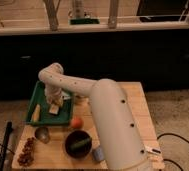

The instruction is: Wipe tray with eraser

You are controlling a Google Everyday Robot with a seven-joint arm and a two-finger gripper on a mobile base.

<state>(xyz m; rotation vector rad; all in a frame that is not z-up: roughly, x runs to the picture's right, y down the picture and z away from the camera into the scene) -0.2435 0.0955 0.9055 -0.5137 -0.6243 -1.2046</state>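
Observation:
The dark green tray (pixel 42 89) lies at the back left of the wooden table. My white arm reaches over it from the right and bends down. My gripper (pixel 54 104) is low over the tray's middle, at a pale cream block, the eraser (pixel 54 109), which rests on the tray floor directly under the gripper. A yellow elongated piece (pixel 36 114) lies in the tray's front left corner.
An orange fruit (pixel 76 122) sits just right of the tray's front right corner. A dark bowl (pixel 78 144) holds something green. A small metal cup (pixel 42 134), a pile of brown pieces (pixel 26 151) and a light blue-grey block (pixel 98 154) lie toward the front edge.

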